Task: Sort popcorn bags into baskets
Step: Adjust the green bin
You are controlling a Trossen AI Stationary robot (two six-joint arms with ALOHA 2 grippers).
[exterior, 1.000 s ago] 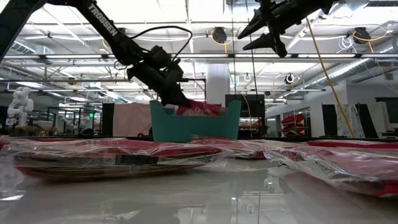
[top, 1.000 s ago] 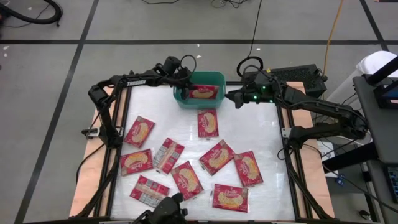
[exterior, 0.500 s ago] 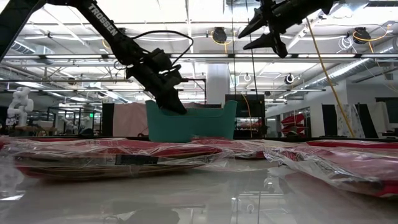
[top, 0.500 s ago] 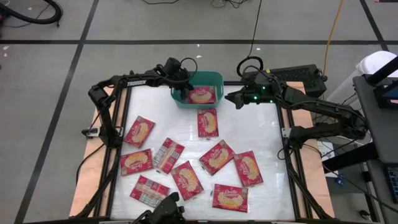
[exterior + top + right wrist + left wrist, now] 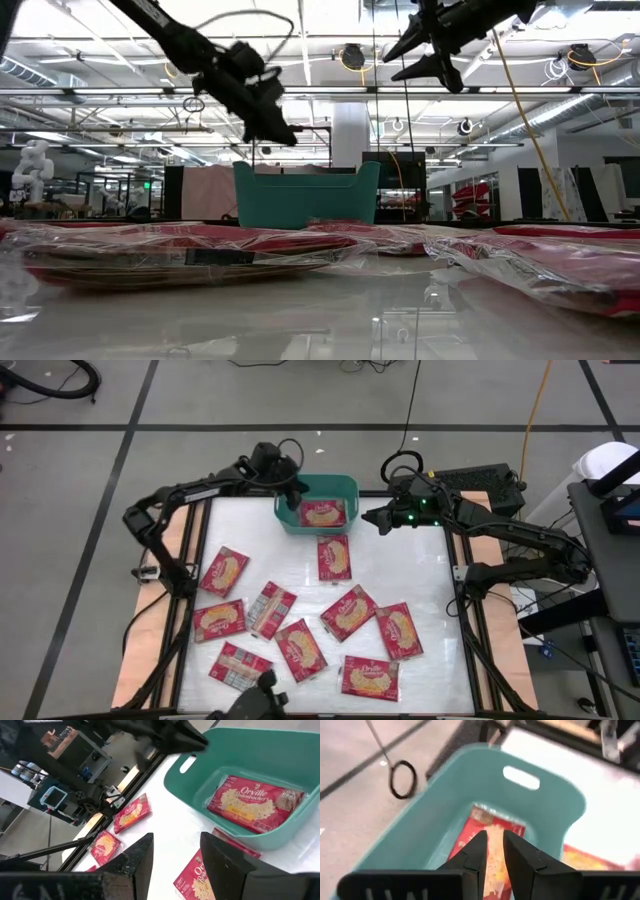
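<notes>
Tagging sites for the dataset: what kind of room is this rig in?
Likely an industrial robotics lab or workshop hall: exposed ceiling pipes and strip lights, taped lines on a concrete floor, and a white humanoid robot standing in the background.

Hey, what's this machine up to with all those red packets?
It's sorting popcorn bags into a teal basket. One bag already lies inside. The left claw hangs empty above the basket's rim, its fingers a little apart. The right claw waits open beside the basket, holding nothing. Nine more bags lie scattered on the white table.
</notes>
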